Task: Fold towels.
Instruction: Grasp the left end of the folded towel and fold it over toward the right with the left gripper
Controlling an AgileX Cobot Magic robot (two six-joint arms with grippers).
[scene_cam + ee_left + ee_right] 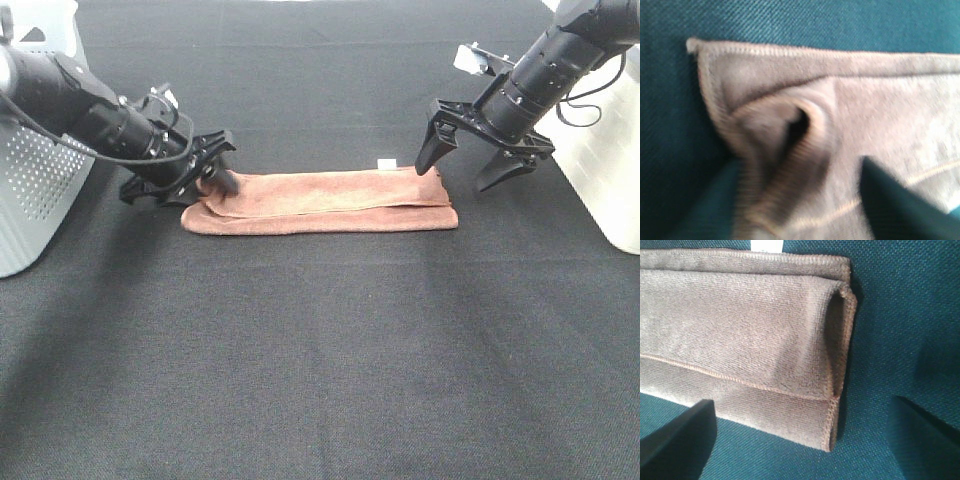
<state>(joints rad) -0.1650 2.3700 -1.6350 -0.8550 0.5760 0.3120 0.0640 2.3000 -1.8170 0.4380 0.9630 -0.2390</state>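
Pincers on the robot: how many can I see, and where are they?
2. The left pincer is at the left end of the brown towel, on its bunched-up corner. The right pincer is open, just over the right end of the towel.

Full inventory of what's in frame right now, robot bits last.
towel: 1, reddish-brown, folded into a long strip, mid-table
tag: 1, white, on the towel's far edge, toward its right end
table cover: 1, black, under everything
bins: 2, white; perforated one at the left edge, the other at the right edge
left gripper: 1, black, jaws apart at the towel's bunched left end
right gripper: 1, black, jaws open at the towel's right end
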